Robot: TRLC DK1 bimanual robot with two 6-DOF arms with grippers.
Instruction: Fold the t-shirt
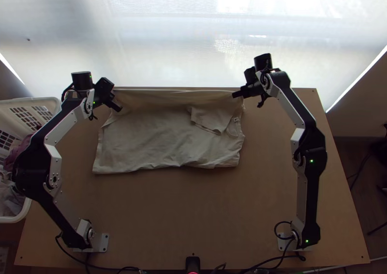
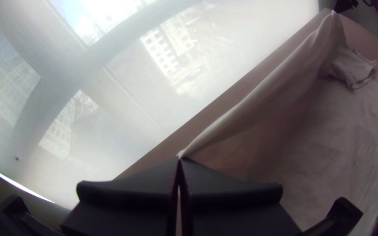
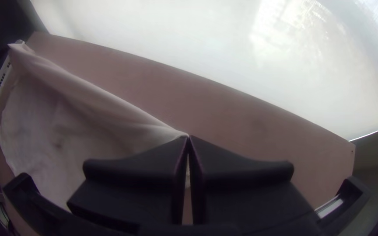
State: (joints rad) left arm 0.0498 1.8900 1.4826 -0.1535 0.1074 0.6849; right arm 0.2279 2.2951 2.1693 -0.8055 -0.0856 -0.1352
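A pale beige t-shirt [image 1: 159, 138] lies across the table's upper half, its far edge lifted between the grippers and one sleeve folded inward near its right end. At the far left corner my left gripper [image 1: 117, 108] is shut on the cloth; in the left wrist view, the left gripper [image 2: 180, 159] pinches a tip of the t-shirt [image 2: 337, 122]. My right gripper [image 1: 234, 95] holds the far right corner; in the right wrist view, the right gripper [image 3: 188, 137] has closed fingers on the edge of the t-shirt [image 3: 88, 118].
A white laundry basket [image 1: 22, 216] with clothes stands beside the table's left edge. Bare wooden table [image 1: 184, 216] lies in front of the shirt and to its right. Behind the far edge is a bright translucent screen [image 1: 169, 41].
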